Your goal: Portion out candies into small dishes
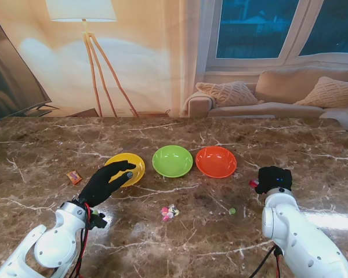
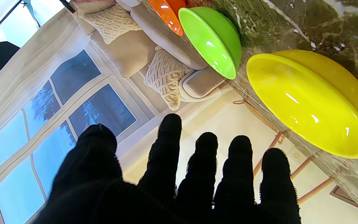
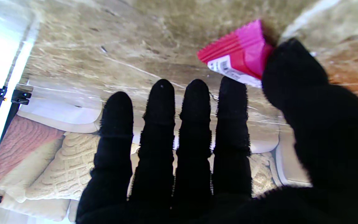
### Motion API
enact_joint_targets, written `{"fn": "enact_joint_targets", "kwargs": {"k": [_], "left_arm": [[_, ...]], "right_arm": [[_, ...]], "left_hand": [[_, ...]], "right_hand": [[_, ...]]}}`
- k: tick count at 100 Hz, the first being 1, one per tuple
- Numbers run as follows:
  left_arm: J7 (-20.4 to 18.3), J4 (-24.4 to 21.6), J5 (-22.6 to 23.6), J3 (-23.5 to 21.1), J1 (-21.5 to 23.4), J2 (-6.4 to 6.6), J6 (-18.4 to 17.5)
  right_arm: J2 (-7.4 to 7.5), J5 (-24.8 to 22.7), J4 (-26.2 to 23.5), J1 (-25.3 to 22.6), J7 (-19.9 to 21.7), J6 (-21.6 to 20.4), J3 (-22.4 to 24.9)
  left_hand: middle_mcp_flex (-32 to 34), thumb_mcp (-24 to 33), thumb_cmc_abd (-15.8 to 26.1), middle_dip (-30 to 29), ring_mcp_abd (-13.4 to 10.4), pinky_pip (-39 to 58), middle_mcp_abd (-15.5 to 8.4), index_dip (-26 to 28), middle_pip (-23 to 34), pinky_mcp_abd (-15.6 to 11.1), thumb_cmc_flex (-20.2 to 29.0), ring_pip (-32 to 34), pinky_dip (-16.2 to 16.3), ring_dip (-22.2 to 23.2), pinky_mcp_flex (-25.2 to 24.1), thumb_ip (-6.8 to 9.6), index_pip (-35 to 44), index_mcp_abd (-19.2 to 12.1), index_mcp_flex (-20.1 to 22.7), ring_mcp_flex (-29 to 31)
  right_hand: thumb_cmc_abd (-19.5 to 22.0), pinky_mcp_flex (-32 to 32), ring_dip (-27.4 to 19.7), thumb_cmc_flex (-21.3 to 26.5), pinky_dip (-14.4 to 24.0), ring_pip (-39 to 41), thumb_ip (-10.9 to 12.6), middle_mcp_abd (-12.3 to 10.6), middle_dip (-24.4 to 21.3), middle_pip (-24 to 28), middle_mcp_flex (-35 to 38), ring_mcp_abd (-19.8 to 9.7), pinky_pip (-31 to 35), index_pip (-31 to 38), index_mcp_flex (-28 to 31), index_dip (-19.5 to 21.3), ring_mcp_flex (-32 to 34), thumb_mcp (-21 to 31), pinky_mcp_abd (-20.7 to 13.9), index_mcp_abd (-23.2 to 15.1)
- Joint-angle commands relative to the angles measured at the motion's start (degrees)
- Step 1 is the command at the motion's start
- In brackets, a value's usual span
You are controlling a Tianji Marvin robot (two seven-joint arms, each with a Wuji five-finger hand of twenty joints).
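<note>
We see three dishes in a row on the marble table: yellow dish on the left, green dish in the middle, orange dish on the right, all apparently empty. Our left hand hovers by the near edge of the yellow dish, fingers spread apart and holding nothing – the wrist view shows them fanned out with the yellow bowl just beyond. Our right hand sits near the orange dish, on its near right side. Its four fingers are straight and close together, and the thumb touches a red-pink wrapped candy lying on the table; we cannot tell whether it is pinched or only touched. Loose candies: a small pink-and-white cluster in the middle nearer to us, a green candy to its right, an orange wrapped candy well to the left of the yellow dish. Nothing lies between the hands and the dishes – the cluster sits apart from both hands.
</note>
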Motion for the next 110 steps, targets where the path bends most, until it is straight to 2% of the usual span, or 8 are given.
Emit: {"fn": "enact_joint_targets", "kwargs": {"k": [1, 15, 32, 37, 48, 81, 100, 110], "left_arm": [[0.2, 0.0, 0.1, 0.1, 0.4, -0.11, 0.2], [0.1, 0.0, 0.0, 0.1, 0.4, -0.10, 0.1], [0.0, 0.0, -0.2, 0.1, 0.4, -0.08, 0.1], [-0.1, -0.1, -0.2, 0.1, 0.4, -0.07, 0.2], [0.0, -0.1, -0.3, 0.1, 0.5, -0.09, 0.2], [-0.1, 0.0, -0.7, 0.1, 0.5, -0.13, 0.1], [-0.1, 0.0, -0.9, 0.1, 0.4, -0.14, 0.0], [-0.2, 0.0, -1.0, 0.1, 0.4, -0.13, 0.0]], "right_arm": [[-0.27, 0.8, 2.6, -1.5, 2.5, -0.6, -0.8], [-0.49, 3.2, 3.3, -1.3, 2.9, -1.9, -1.2], [-1.32, 7.1, 3.7, -1.1, 1.6, -2.9, -0.8], [-1.61, 8.4, 3.7, -1.1, 1.2, -3.0, -0.6], [-2.08, 10.5, 3.9, -1.1, 0.5, -3.4, -0.2], [-2.84, 13.7, 4.5, -1.2, -0.6, -4.2, 0.1], [-2.28, 12.3, 3.8, -1.6, 0.5, -5.6, 0.7], [-2.19, 12.4, 3.9, -1.3, 1.4, -5.4, 0.4]], "left_hand": [[-0.2, 0.2, 1.8, -0.6, -1.2, 0.2, -2.2, 1.0, 0.5, 0.6, 0.8, -0.2, 0.9, -0.5, 0.1, 1.13, 0.6, -1.3, 1.1, 1.0], [-0.1, 0.2, 1.9, -0.6, -1.0, 0.3, -2.1, 1.0, 0.5, 0.6, 0.8, -0.1, 1.0, -0.5, 0.2, 1.11, 0.6, -1.2, 1.5, 1.2], [0.1, 0.2, 1.9, -0.6, -1.0, 0.4, -2.1, 1.0, 0.6, 0.8, 0.9, 0.0, 1.0, -0.5, 0.3, 1.10, 0.6, -1.2, 1.7, 1.4], [0.2, 0.2, 1.8, -0.5, -0.9, 0.4, -2.2, 1.1, 0.6, 0.8, 0.9, 0.0, 1.0, -0.4, 0.4, 1.09, 0.7, -1.1, 1.8, 1.5], [0.3, 0.2, 1.8, -0.5, -1.1, 0.4, -2.3, 1.1, 0.7, 0.8, 0.9, 0.0, 1.0, -0.4, 0.3, 1.09, 0.7, -1.2, 1.9, 1.6], [0.5, 0.2, 1.8, -0.6, -1.0, 0.2, -2.4, 1.2, 0.7, 1.0, 0.9, 0.1, 1.0, -0.4, 0.3, 1.10, 1.0, -1.4, 2.3, 1.9], [0.8, 0.2, 1.8, -0.7, -1.1, 0.3, -2.6, 1.3, 0.7, 1.0, 1.0, 0.2, 1.0, -0.3, 0.5, 1.12, 1.1, -1.5, 2.6, 2.1], [1.0, 0.2, 1.8, -0.7, -1.2, 0.4, -2.7, 1.4, 0.8, 1.0, 1.1, 0.2, 1.0, -0.3, 0.6, 1.11, 1.2, -1.8, 2.8, 2.2]], "right_hand": [[-4.3, -1.5, -3.7, 8.0, 0.6, -5.5, 0.3, -0.7, -3.6, -3.4, -2.2, -0.9, -1.9, 5.9, 5.2, 6.9, -2.3, -3.9, 0.0, -8.2], [-7.1, 1.4, -20.1, 10.0, -4.2, -24.4, 0.7, 1.1, -19.3, -14.2, -1.3, -0.5, -7.7, 5.7, 9.5, 27.3, 1.0, -1.4, -1.7, -10.9], [-10.3, 9.6, -24.5, 11.4, -7.8, -27.8, 8.1, 1.7, -25.8, -18.0, 6.9, 0.6, -5.5, 14.7, 17.3, 35.4, 10.8, 3.3, -1.0, -11.3], [-11.2, 12.3, -23.9, 12.4, -7.8, -26.6, 10.1, 1.6, -25.8, -17.4, 10.1, 0.7, -3.6, 16.1, 19.6, 36.6, 14.0, 3.8, -0.6, -11.7], [-13.9, 17.4, -17.7, 18.7, -6.4, -20.0, 1.5, 0.8, -17.7, -15.9, 18.6, 1.6, 2.8, 17.1, 23.4, 38.7, 21.1, 0.2, 1.0, -12.7], [-10.3, 17.3, -9.2, 21.7, -3.0, -7.4, 3.2, -0.5, -9.6, -8.5, 21.5, 3.4, 9.2, 14.3, 20.6, 40.0, 23.3, -0.4, 1.0, -12.0], [-10.1, 14.4, -1.8, 19.5, -1.5, 0.1, 2.7, -2.4, -1.7, -3.9, 15.5, 1.4, 9.4, -30.4, -6.5, -3.1, 19.1, -0.3, 0.5, 5.9], [-10.1, 12.4, 5.1, 19.4, -1.5, 5.2, 2.6, -3.6, 5.9, 1.5, 12.4, 0.0, 8.1, -34.3, -10.9, -11.8, 16.0, -0.2, 1.2, 9.1]]}}
